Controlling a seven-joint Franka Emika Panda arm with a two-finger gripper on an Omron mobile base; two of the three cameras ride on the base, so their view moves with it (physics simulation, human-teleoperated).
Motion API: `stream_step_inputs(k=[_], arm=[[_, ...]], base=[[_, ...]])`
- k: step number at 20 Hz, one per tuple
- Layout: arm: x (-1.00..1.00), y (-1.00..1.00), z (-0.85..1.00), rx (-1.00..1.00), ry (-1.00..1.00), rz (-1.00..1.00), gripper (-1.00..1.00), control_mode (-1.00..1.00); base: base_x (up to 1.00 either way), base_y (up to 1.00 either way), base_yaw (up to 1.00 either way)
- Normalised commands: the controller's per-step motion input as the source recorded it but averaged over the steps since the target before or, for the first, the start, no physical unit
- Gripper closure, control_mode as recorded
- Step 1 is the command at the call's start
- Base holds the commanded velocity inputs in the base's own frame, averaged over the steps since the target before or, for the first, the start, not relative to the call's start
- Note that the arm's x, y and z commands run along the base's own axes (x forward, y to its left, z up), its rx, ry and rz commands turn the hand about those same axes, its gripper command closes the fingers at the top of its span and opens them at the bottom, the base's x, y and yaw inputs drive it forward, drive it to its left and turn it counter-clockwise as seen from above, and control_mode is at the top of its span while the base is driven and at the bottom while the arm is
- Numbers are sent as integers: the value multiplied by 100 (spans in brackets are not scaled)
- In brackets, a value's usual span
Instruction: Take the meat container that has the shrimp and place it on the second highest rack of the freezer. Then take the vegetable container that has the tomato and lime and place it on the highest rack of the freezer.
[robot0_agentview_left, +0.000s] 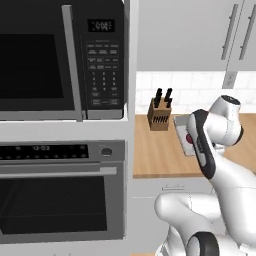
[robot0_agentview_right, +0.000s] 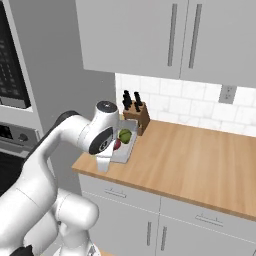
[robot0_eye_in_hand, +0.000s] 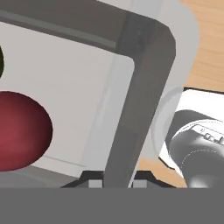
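Closest to the hand camera, the claw (robot0_eye_in_hand: 117, 181) sits at the bottom edge, its two dark tips nearly together astride the grey rim of the vegetable container (robot0_eye_in_hand: 144, 78); the jaws are closed on that rim. Within the pale tray, the tomato (robot0_eye_in_hand: 19, 131) appears as a large dark-red sphere at left, resting on the tray floor just inside the near wall. A sliver of the lime (robot0_eye_in_hand: 1, 61) shows at the far left edge above it. Wooden counter (robot0_eye_in_hand: 210, 39) is visible beyond the rim at upper right.

Seen from the right base camera, the container (robot0_agentview_right: 122, 152) is held up near the left end of the counter (robot0_agentview_right: 200, 160), with the green lime (robot0_agentview_right: 125, 135) and the red tomato (robot0_agentview_right: 117, 145) side by side inside it, partly masked by the white wrist of the arm. A knife block (robot0_agentview_right: 136, 114) stands upright just behind the container, against the tiled wall.

Seen from the left base camera, the container (robot0_agentview_left: 181, 131) is held above the counter near the knife block (robot0_agentview_left: 160, 114), the tomato (robot0_agentview_left: 189, 139) showing as a red spot at the arm's edge. A microwave (robot0_agentview_left: 60, 55) and a wall oven (robot0_agentview_left: 60, 195) occupy the column to the left.
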Motion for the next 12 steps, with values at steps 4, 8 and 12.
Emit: stream_step_inputs(k=[4,8,12], arm=[[-30,0,38,-3,-1,0,100,-100],[-12,0,44,0,0,0,100,-100],[-32,0,51,1,0,0,100,-100]], base=[[0,0,0],[0,0,0],[0,0,0]])
